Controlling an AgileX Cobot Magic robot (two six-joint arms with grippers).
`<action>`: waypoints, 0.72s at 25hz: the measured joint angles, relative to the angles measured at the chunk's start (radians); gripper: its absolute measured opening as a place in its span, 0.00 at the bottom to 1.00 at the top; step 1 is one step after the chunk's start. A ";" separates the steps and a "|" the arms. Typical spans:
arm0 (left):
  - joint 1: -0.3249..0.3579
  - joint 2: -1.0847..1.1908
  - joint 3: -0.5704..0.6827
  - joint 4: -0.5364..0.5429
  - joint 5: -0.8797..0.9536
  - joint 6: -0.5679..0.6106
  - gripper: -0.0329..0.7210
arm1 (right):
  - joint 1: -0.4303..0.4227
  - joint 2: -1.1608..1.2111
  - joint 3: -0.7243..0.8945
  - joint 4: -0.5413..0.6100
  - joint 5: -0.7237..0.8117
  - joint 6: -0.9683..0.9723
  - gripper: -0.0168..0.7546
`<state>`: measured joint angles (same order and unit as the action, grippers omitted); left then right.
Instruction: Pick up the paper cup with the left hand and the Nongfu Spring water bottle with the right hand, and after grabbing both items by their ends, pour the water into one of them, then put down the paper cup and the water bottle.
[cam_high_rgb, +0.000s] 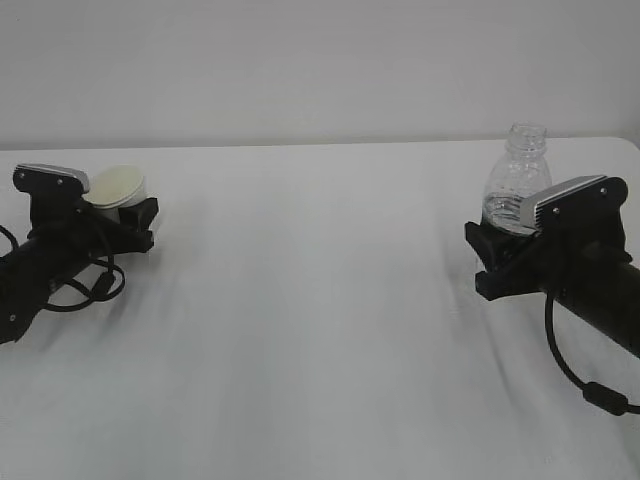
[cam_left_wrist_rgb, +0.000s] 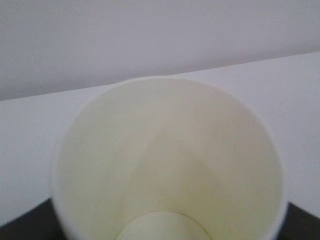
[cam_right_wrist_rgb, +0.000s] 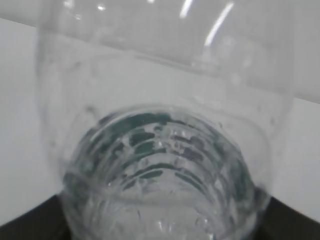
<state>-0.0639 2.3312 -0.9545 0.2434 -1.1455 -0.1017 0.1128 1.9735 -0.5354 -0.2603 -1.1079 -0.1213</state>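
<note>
A: Two items, two arms; the paper cup (cam_high_rgb: 117, 186) sits far left on the white table (cam_high_rgb: 320, 330), inside the left hand (cam_high_rgb: 135, 222); the Nongfu Spring water bottle (cam_high_rgb: 518, 180) stands upright far right, inside the right hand (cam_high_rgb: 500, 262); well apart, the width of the table between them.

B: Grip state?

A: Right fingers sit against the bottle's lower body, at the clear ribbed part; reads as pinching the bottle. Left: cup fills the left wrist view, mouth up, cream inside (cam_left_wrist_rgb: 170, 165), empty; dark finger tips show at the lower corners either side; contact hidden by the cup, so I cannot tell whether the jaws are pressed on it or standing just off it.

B: Step in hand?

A: Grasping, by my reading; bottle side looks done, cup side unsettled; neither visibly lifted, though the bases are hidden behind the grippers.

B: Water?

A: Bottle capless; clear liquid low in the body, I think; hard to be sure through the ribs.

B: Next move calls for?

A: Firm but light hold on the cup, since paper crushes; then lift both, bring them to the middle, bottle neck above the cup rim, tilt slowly.
</note>
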 joint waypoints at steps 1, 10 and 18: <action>0.000 -0.002 0.000 0.018 0.000 -0.005 0.68 | 0.000 0.000 0.000 0.000 0.000 0.000 0.59; 0.000 -0.094 0.036 0.174 0.002 -0.039 0.68 | 0.000 0.000 0.000 -0.002 0.000 0.000 0.59; 0.000 -0.154 0.055 0.363 0.002 -0.128 0.68 | 0.000 0.000 0.000 -0.002 0.000 0.000 0.59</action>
<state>-0.0639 2.1776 -0.8996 0.6067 -1.1435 -0.2295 0.1128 1.9735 -0.5354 -0.2620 -1.1079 -0.1213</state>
